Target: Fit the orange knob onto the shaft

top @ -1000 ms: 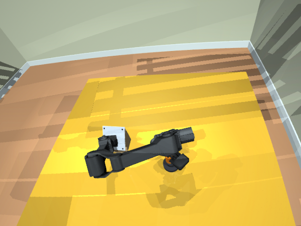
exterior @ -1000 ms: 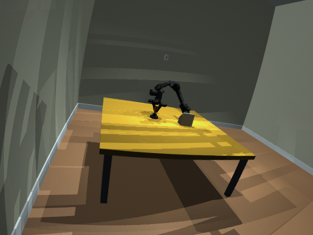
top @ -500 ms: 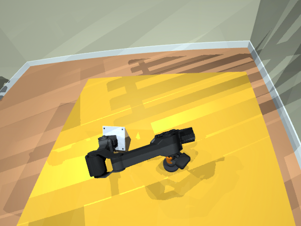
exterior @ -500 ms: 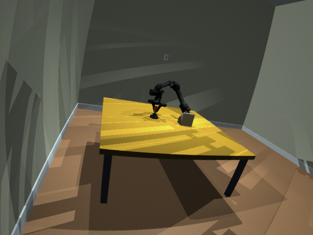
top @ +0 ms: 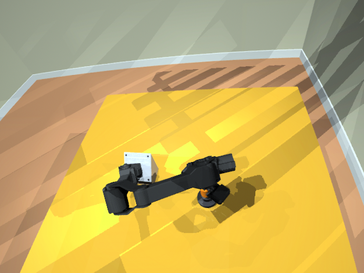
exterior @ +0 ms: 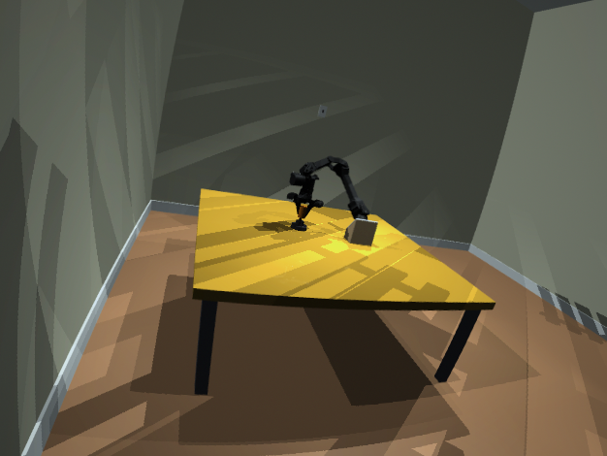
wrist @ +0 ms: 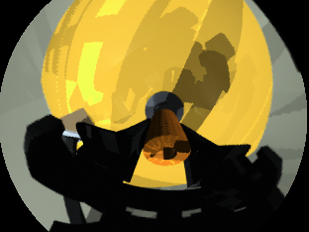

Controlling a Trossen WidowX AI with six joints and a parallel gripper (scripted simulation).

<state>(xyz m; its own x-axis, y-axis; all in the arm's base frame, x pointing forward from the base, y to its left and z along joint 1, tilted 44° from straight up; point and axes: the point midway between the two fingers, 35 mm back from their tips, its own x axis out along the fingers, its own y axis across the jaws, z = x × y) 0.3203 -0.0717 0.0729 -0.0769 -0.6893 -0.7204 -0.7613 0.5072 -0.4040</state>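
The orange knob [top: 203, 193] [exterior: 302, 211] [wrist: 167, 134] is upright between the fingers, above the dark round pedestal [top: 206, 204] [exterior: 298, 227] [wrist: 157, 102]. My gripper [top: 207, 191] [exterior: 302, 213] [wrist: 164, 123] is shut on the knob and points down. In the exterior view a narrow dark part shows between the knob's lower end and the pedestal's base, so the knob is not down on the base. The knob looks lined up over the middle of the pedestal. The shaft's flat side and the knob's hole are hidden, and whether the shaft's tip is inside the hole cannot be told.
A pale block with a white plate face [top: 144, 164] [exterior: 362, 233] [wrist: 75, 120] stands on the yellow table [top: 264, 234] [exterior: 235, 275] close to the arm's base. The arm reaches from there over to the pedestal. Dark shadows cross the table.
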